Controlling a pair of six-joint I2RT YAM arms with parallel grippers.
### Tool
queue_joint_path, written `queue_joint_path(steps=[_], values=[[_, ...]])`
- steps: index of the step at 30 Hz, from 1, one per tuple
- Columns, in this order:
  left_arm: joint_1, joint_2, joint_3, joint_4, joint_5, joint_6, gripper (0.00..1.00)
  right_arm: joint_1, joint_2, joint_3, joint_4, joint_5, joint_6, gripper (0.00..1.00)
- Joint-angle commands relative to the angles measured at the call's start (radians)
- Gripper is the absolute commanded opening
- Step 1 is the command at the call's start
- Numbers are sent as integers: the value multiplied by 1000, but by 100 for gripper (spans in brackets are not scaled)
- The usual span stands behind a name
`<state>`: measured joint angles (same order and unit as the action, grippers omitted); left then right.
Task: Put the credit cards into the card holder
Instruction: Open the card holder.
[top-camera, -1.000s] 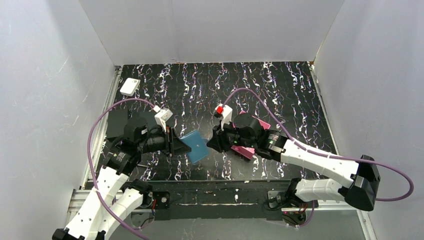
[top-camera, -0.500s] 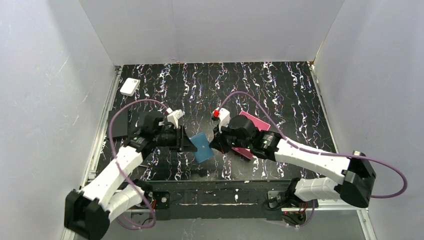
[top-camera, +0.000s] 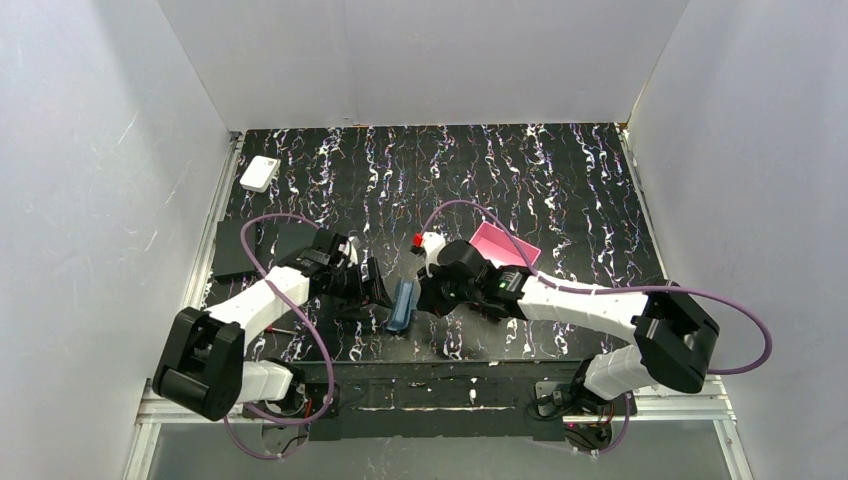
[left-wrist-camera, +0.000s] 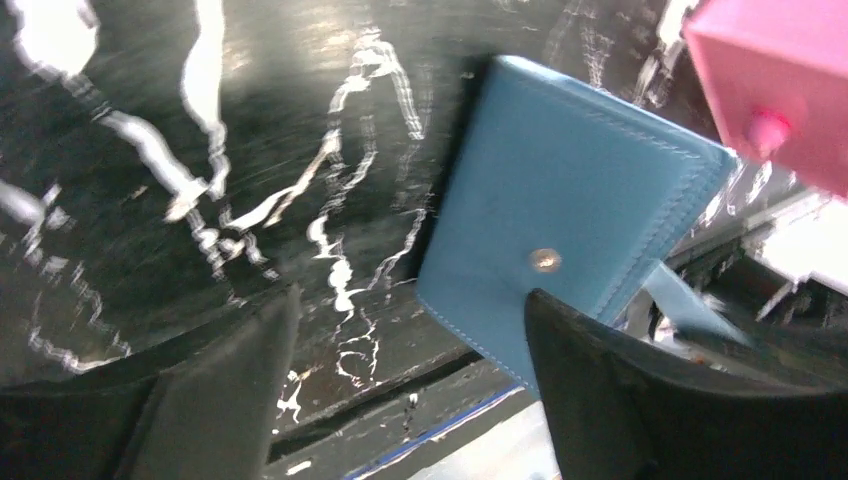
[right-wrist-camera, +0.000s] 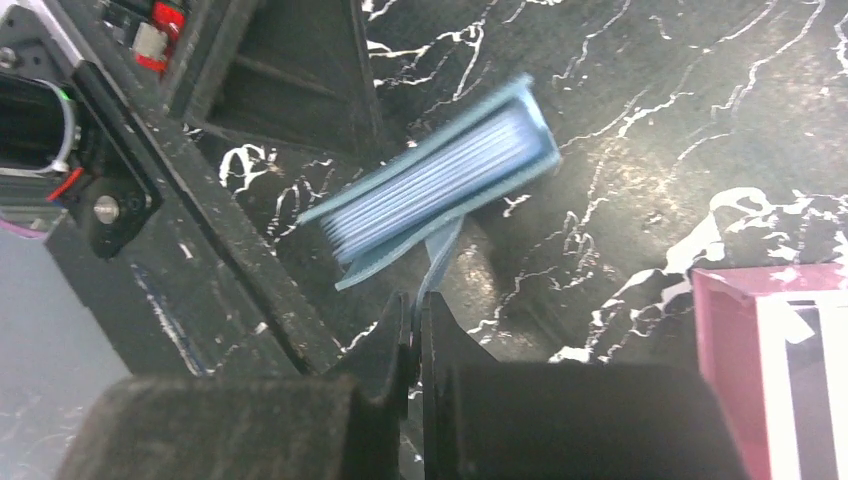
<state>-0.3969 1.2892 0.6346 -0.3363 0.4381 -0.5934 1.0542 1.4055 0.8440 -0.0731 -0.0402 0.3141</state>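
Note:
The teal-blue card holder (top-camera: 403, 305) hangs edge-on just above the table between the two grippers. My right gripper (right-wrist-camera: 418, 300) is shut on its snap tab (right-wrist-camera: 437, 258), and the folded body (right-wrist-camera: 440, 180) with its pale pockets sticks out beyond the fingertips. My left gripper (left-wrist-camera: 412, 298) stands open beside it, the card holder (left-wrist-camera: 570, 200) lying by its right finger (left-wrist-camera: 620, 390) with the snap button (left-wrist-camera: 545, 260) showing. The credit cards are not clearly seen. Nothing is seen in the pink tray.
The pink square tray (top-camera: 505, 248) sits just behind the right wrist. Flat black slabs (top-camera: 235, 255) lie at the left, and a small white box (top-camera: 260, 173) rests at the back left. The table's near rail (top-camera: 440, 385) runs close below the grippers.
My left gripper has opened and let go of the card holder. The right gripper has shut on its tab. The card holder has turned edge-on and dropped lower, toward the near edge.

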Motion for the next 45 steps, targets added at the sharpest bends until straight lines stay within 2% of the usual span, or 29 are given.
queue_joint_path(steps=[1,2,3,7,11,14,19,21,23,26,30,36,39,43,45], values=[[4,-51,14,-162,-154,-28,92,4,-5,33,85,-61,72,1],[4,-84,4,-166,-149,-39,97,4,1,33,86,-69,96,1],[3,-122,-8,-166,-139,-55,98,4,6,32,92,-79,118,1],[4,-257,-39,-173,-118,-100,98,5,7,9,139,-102,162,1],[2,-310,-10,-178,-107,-81,98,5,8,9,130,-86,155,1],[-1,-295,14,-162,-88,-59,97,4,7,7,118,-64,144,1],[-16,-209,41,-159,-118,-36,70,4,14,6,105,-54,123,1],[-21,-201,50,-158,-143,-33,64,4,18,5,94,-53,109,1],[-22,-196,57,-151,-147,-30,65,4,20,2,76,-43,85,1],[-22,-186,70,-151,-145,-19,77,4,31,5,24,-50,42,1],[-22,-166,78,-151,-172,-15,81,4,68,44,-88,-30,-15,1],[-22,-75,86,-122,-229,-8,66,4,99,122,-187,-16,-6,2],[-23,-41,80,-102,-233,0,64,4,95,145,-204,-16,11,8],[-22,-8,57,-78,-245,6,61,4,95,182,-222,-18,21,30],[-23,-1,43,-56,-235,4,59,4,97,220,-237,-21,27,35]])
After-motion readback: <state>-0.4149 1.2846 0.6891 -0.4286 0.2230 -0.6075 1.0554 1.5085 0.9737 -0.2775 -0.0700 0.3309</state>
